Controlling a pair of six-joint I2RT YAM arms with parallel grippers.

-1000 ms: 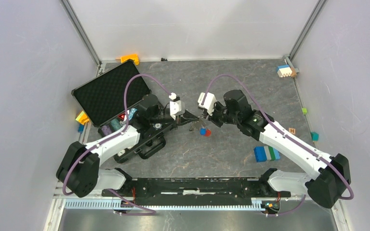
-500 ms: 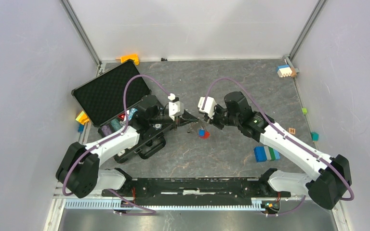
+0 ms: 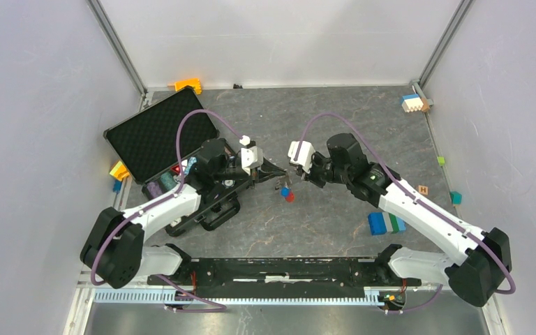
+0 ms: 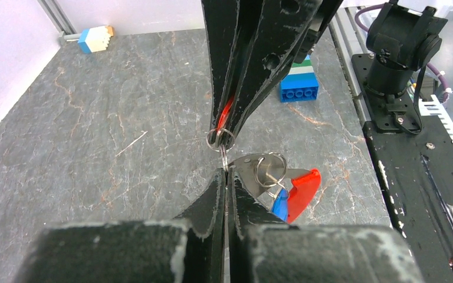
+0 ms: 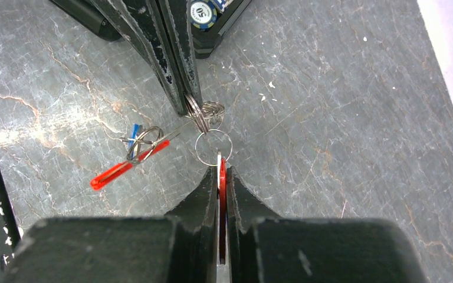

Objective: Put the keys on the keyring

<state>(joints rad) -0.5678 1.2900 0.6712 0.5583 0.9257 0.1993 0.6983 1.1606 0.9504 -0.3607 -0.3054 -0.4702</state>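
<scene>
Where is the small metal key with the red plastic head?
Top view, centre: the red-headed metal key is beside the blue-headed metal key, just on the near side of where the left end effector and right end effector meet.

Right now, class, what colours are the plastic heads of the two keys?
The keys have one red head and one blue; left wrist view shows it best.

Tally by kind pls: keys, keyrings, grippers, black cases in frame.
keys: 2 (red-headed key, blue-headed key)
keyrings: at least 2
grippers: 2 (left gripper, right gripper)
black case: 1
Total: at least 7
</scene>
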